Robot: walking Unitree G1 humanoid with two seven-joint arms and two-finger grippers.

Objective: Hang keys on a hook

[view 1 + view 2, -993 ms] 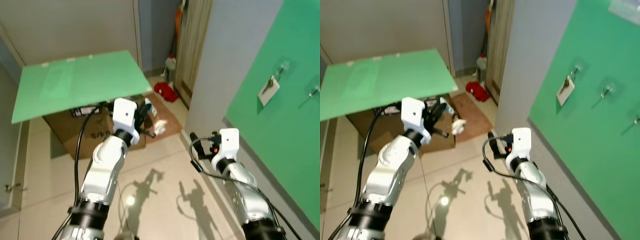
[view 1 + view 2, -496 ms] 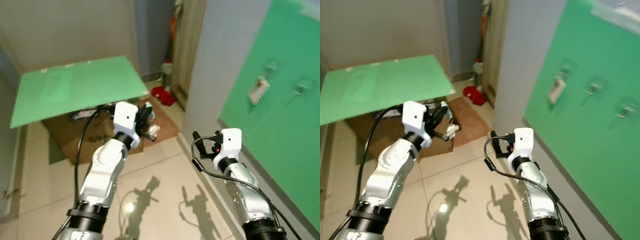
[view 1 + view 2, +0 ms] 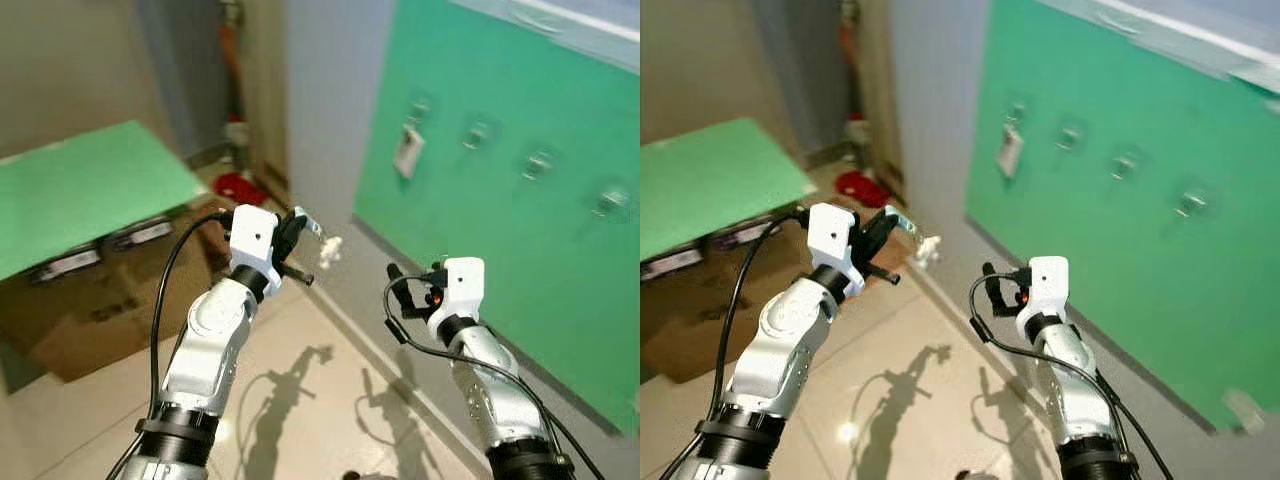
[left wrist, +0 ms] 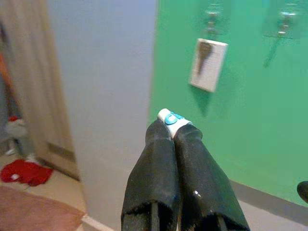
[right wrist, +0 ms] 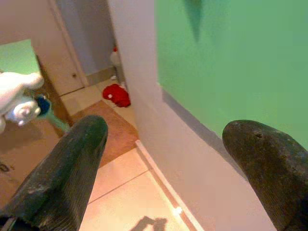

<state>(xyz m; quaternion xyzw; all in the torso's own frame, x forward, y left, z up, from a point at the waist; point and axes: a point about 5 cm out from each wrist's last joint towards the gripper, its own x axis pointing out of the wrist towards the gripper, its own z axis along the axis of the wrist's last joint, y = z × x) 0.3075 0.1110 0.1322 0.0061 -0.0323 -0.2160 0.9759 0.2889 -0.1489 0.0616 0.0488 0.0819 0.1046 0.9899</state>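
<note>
My left gripper is raised in front of me, shut on a key ring with a white plush charm dangling below it. In the left wrist view its fingers pinch a white and teal piece. It points toward a green wall panel with a row of several clear hooks. One hook carries a white tag with a key; its neighbour is bare. My right gripper is held lower at the right, open and holding nothing, fingers wide apart.
A grey wall corner stands left of the panel, with a doorway, a bottle and a red cloth on the floor beyond. A green tabletop over cardboard boxes is at my left. Tiled floor lies below.
The whole view has swung right, bringing the green panel and more of its hooks in front of me and the table off to the left. Both arms have moved with it; keys stay gripped.
</note>
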